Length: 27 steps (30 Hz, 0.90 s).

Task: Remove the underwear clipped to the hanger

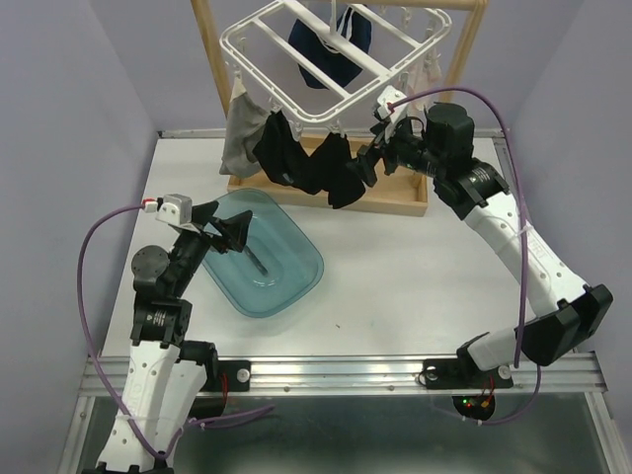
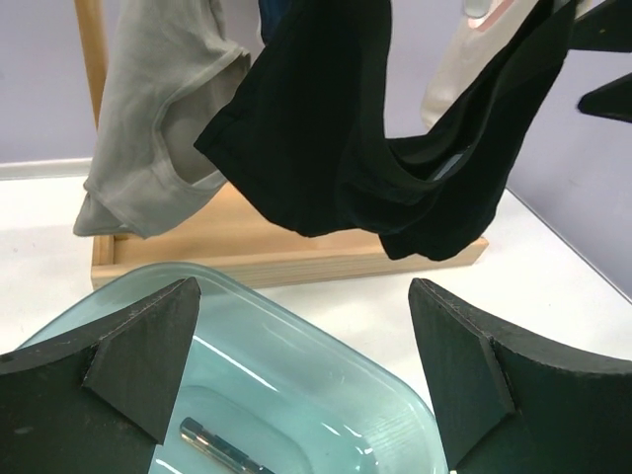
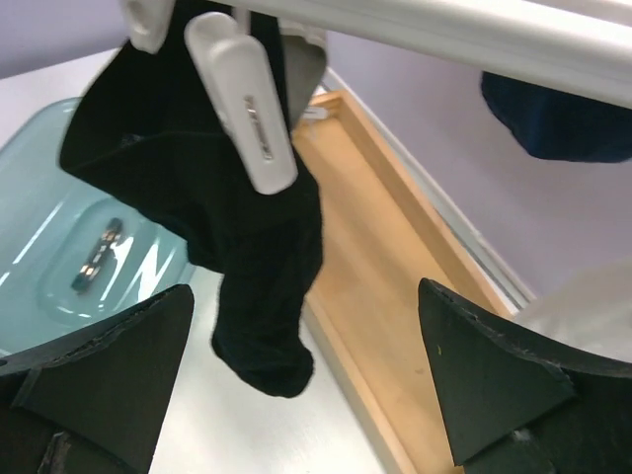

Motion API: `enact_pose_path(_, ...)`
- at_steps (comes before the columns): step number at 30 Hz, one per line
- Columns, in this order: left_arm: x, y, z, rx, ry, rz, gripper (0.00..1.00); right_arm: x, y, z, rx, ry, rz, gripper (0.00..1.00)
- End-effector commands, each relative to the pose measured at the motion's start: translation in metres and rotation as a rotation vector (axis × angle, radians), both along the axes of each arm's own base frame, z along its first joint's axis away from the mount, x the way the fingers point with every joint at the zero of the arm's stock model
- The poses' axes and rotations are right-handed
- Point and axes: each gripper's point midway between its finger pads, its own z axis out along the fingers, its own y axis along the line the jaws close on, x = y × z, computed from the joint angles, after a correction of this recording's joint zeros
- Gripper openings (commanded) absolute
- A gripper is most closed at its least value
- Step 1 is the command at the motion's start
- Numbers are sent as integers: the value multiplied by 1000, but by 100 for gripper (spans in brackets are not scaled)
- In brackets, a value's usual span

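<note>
My right gripper [image 3: 306, 380], matte wedges spread and empty, hangs near limp black underwear [image 3: 267, 296] clipped to the white plastic hanger [image 3: 444, 30]; my left gripper [image 2: 306, 365] gapes above a glossy teal tub [image 2: 336, 341]

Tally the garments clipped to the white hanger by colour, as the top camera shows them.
Grey garment: 1
Black garment: 1, as far as its folds let me tell
Navy blue garment: 1
Pale garment: 1
Total: 4
</note>
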Motion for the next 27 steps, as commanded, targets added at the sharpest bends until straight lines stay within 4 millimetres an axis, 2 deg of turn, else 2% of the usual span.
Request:
enact_pose_path(1,-10,-11,28,-48,-116,-72,97,3,-20,31,-4,-121,-102,100)
enact_pose_path(5,-13,-22,53,-103,-148,-143,94,-11,-17,14,-10,-85,-48,100)
enact_pose_path(8,-2,-20,79,-126,-163,-119,91,-21,-19,-7,-39,-68,-21,100)
enact_pose_path(9,-1,-19,96,-129,-191,-107,90,-24,-20,-14,-45,-57,-18,100)
enact_pose_path(11,26,-15,105,-109,-174,-64,88,-38,-20,-36,-57,-33,25,100)
enact_pose_path(12,27,-14,105,-96,-181,-55,86,-41,-22,-41,-58,-29,24,100)
enact_pose_path(14,54,-21,115,-56,-176,-68,82,-55,-26,-58,-68,-13,52,100)
enact_pose_path(18,78,-37,125,79,-264,-104,82,-79,-31,-83,-68,28,109,100)
enact_pose_path(20,84,-45,127,132,-308,-118,83,-87,-36,-101,-76,60,121,100)
enact_pose_path(22,88,-56,130,191,-375,-135,84,-91,-40,-109,-75,72,129,100)
enact_pose_path(23,90,-63,130,269,-442,-138,84,-95,-43,-119,-74,84,133,100)
enact_pose_path(27,95,-72,128,388,-549,-136,85,-101,-51,-138,-56,105,143,100)
